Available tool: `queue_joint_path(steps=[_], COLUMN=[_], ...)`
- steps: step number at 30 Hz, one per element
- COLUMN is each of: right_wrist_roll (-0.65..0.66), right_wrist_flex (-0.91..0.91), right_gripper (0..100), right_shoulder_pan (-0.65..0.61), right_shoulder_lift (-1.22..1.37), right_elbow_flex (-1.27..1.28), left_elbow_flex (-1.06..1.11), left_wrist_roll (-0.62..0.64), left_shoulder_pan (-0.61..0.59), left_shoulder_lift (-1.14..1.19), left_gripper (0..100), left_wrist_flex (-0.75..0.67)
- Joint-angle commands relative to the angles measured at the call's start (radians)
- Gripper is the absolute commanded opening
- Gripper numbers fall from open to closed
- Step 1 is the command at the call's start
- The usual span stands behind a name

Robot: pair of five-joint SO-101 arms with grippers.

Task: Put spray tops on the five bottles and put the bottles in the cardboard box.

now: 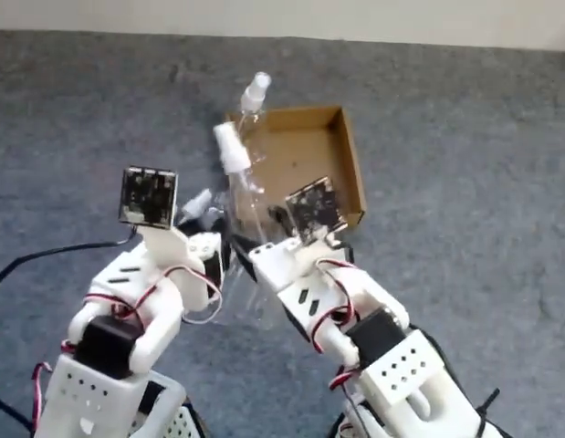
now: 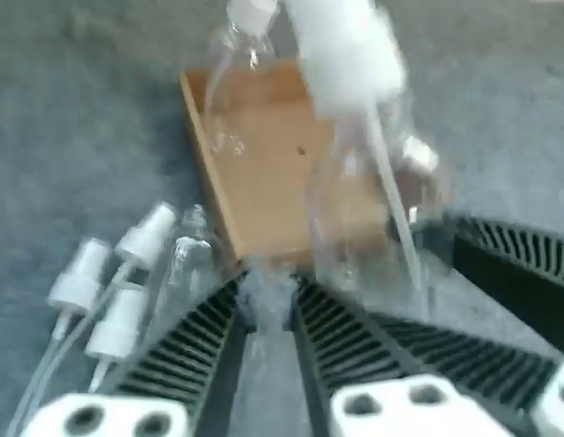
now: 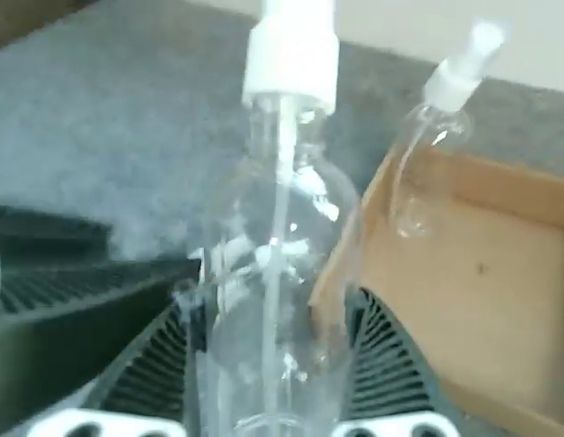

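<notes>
Currently mid-capping one bottle: clamped upright across the body by right gripper, spray top already on the neck, with tube down inside. Held just beside the cardboard box, likely for a short drop-in afterwards. Left gripper close alongside, probably parked there to steady or seat the top; can't tell whether gripping anything. Second capped bottle at the box's far corner, apparently inside, leaning. Three loose spray tops and an uncapped bottle lying together on the carpet, within left-arm reach, still to do.

Clear bottle (white top), brown box
</notes>
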Motion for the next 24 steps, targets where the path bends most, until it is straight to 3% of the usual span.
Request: queue_joint_path(steps=[1,6,12,17,24], right_wrist_roll=[-0.015,-0.015,0.106,0.196,0.258], right_wrist_flex=[-0.031,-0.024,0.125,0.272,0.318], right_gripper=[0.3,0.3,0.3,0.3,0.3], right_shoulder_pan=[0.019,0.022,-0.038,-0.14,-0.173], right_shoulder_lift=[-0.019,-0.025,-0.124,-0.257,-0.271], right_elbow_flex=[-0.021,-0.025,-0.022,-0.019,0.005], left_elbow_flex=[-0.005,-0.007,0.062,0.156,0.119], left_wrist_roll=[-0.008,-0.011,-0.084,-0.089,-0.089], left_shoulder_pan=[0.019,-0.104,-0.41,-0.386,-0.377], left_shoulder_lift=[0.004,0.004,0.015,0.015,0.005], left_gripper=[0,0,0,0,0], left_wrist_flex=[-0.028,-0.037,-0.308,-0.502,-0.52])
